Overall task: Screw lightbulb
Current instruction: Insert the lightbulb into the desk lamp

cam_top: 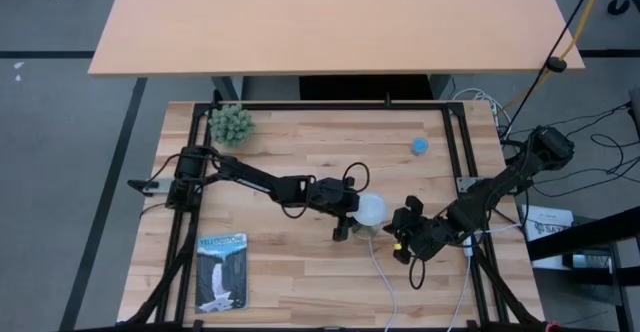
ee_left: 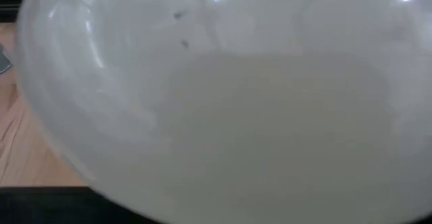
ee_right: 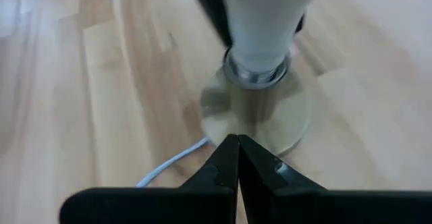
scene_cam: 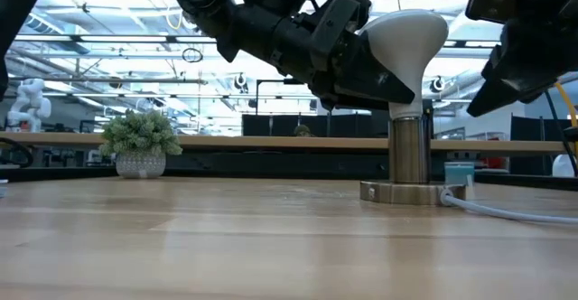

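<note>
The white lightbulb [scene_cam: 406, 33] stands upright with its grey screw base in the silvery socket [scene_cam: 408, 151], whose round disc rests on the table. The bulb also shows in the high view [cam_top: 372, 208] and fills the left wrist view [ee_left: 236, 116]. My left gripper [scene_cam: 375, 70] reaches in from the table's left and is shut on the bulb. My right gripper [ee_right: 236, 143] is shut and empty. It hangs above the table just right of the socket [ee_right: 260, 109] in the high view [cam_top: 403, 230], pointing at the socket. My left gripper holds the bulb by its tapering cone just under the dome [scene_cam: 397, 70], between its two fingers. The fingers slant down from the table's left side. The bulb stays upright, its base in the socket. The left wrist view shows only the bulb, not the fingers.
A white cord [cam_top: 385, 272] runs from the socket disc to the near edge. A small potted plant [cam_top: 231, 123] stands at the far left, a small blue object [cam_top: 420, 145] at the far right, and a booklet [cam_top: 221, 270] lies near left.
</note>
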